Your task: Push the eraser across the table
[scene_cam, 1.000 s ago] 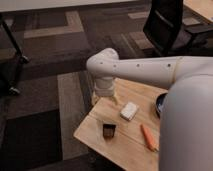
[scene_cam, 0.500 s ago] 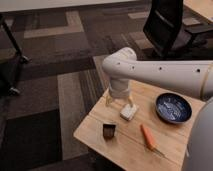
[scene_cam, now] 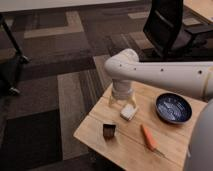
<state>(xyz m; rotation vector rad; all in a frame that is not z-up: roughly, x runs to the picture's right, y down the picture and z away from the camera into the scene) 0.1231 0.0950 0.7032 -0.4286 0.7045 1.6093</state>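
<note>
Eraser (scene_cam: 128,112), a small white block, lies on the pale wooden surface (scene_cam: 95,128) right beneath the tool (scene_cam: 122,104), its fingers apart; blue bowl (scene_cam: 172,107) nearby.

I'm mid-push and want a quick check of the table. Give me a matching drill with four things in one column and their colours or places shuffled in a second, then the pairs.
Things:
1. eraser
2. bowl
3. small cup
4. carrot

Descriptions:
A. dark blue, on the far side of the eraser from the cup
B. white, right by the gripper, which hangs well above the table
C. orange, lying flat near the front edge
D. dark, closest to the table's near corner

Pairs: 1-B, 2-A, 3-D, 4-C
</note>
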